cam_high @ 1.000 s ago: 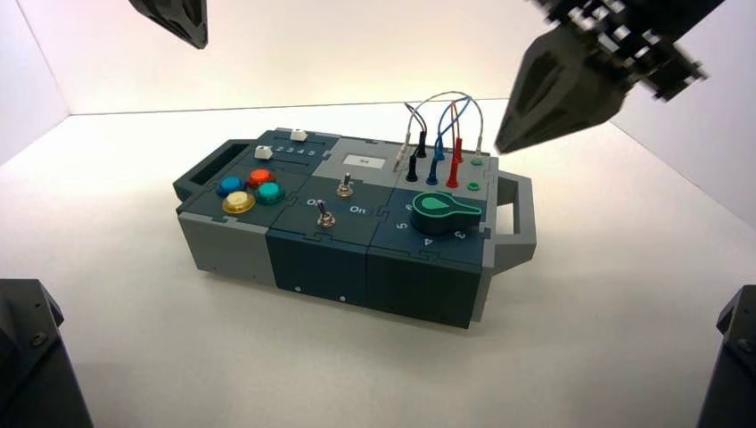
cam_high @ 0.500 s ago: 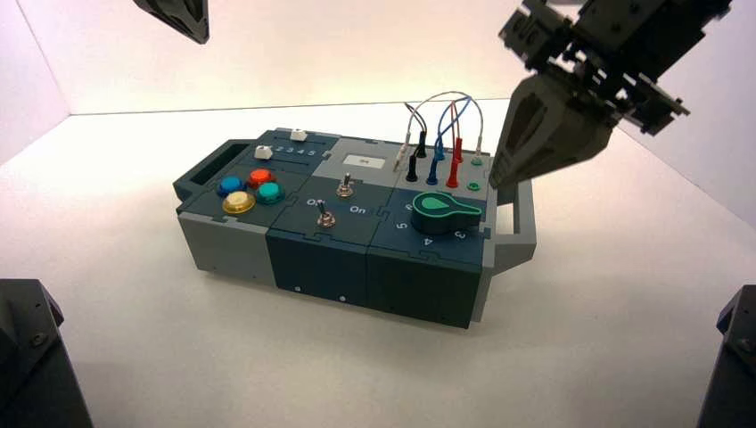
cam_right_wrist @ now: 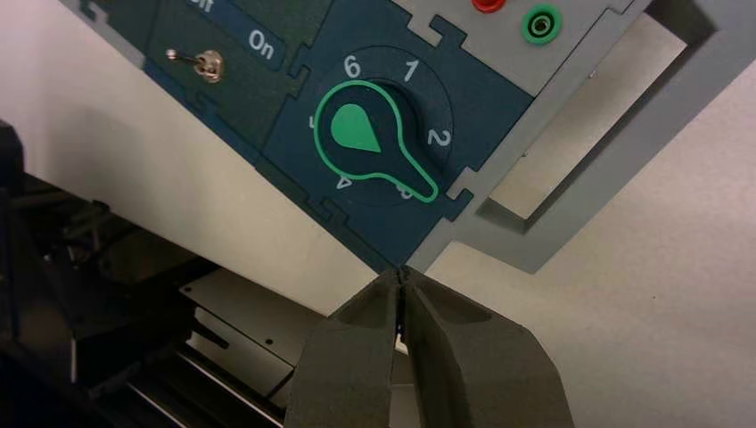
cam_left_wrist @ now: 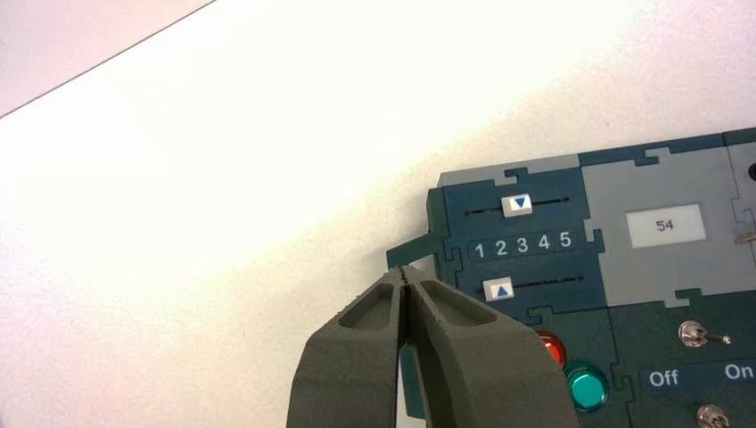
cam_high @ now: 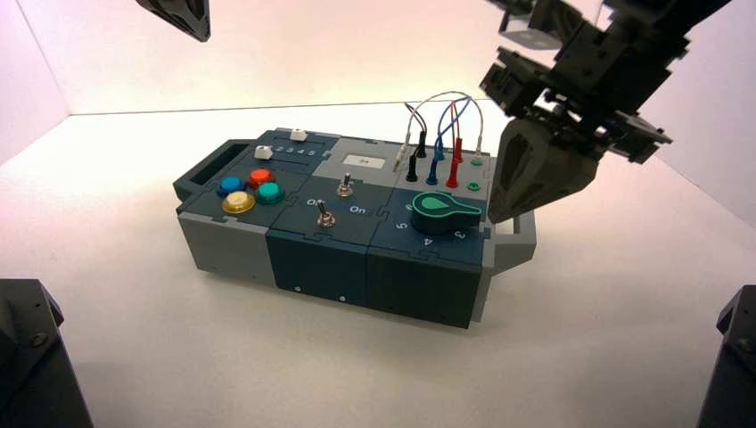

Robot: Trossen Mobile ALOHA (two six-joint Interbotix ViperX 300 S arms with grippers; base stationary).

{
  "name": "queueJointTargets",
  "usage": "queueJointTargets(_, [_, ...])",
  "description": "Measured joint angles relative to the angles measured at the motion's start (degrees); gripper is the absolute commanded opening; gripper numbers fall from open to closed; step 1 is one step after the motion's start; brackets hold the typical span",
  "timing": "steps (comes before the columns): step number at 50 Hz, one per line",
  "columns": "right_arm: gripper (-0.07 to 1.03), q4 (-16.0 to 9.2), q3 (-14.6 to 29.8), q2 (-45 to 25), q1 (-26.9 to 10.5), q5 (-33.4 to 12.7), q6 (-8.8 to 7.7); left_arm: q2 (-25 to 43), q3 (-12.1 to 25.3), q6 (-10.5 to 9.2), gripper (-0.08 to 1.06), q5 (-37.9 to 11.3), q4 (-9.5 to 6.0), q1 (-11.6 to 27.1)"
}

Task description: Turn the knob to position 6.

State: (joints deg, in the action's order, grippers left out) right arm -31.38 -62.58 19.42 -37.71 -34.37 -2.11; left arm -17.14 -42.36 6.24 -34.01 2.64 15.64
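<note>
The knob (cam_high: 443,210) is a dark-green dial with a bright green inlay at the right end of the box (cam_high: 232,254). In the right wrist view the knob (cam_right_wrist: 361,134) has its pointer tip by the white 3, and the white 6 (cam_right_wrist: 352,66) lies on the far side of the ring. My right gripper (cam_high: 494,217) is shut and empty, hanging just to the right of the knob, above the box's right handle; its own view shows it (cam_right_wrist: 403,270) clear of the dial. My left gripper (cam_high: 201,40) is parked high at the back left, shut and empty (cam_left_wrist: 406,272).
Behind the knob stand red, blue and black plugs with looping wires (cam_high: 443,134) and green sockets (cam_high: 473,186). Two metal toggle switches (cam_high: 326,217) sit mid-box, coloured push-buttons (cam_high: 250,190) and two white sliders (cam_left_wrist: 517,204) at the left end. A small display (cam_left_wrist: 664,226) reads 54.
My right gripper has come down and toward the box, from high at the back right to just beside the knob. The knob and left arm have not moved.
</note>
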Motion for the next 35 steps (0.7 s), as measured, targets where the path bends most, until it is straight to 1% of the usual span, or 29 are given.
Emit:
queueJointTargets(12, [-0.02,-0.53,1.67,-3.69,-2.02,0.88,0.00,0.00,0.00,0.00,-0.03,0.09,0.00,0.00])
queueJointTargets(35, [-0.02,-0.70,2.11,-5.98,-2.20,2.64,-0.09,0.00,0.00,0.00,-0.03,0.53,0.00,0.00])
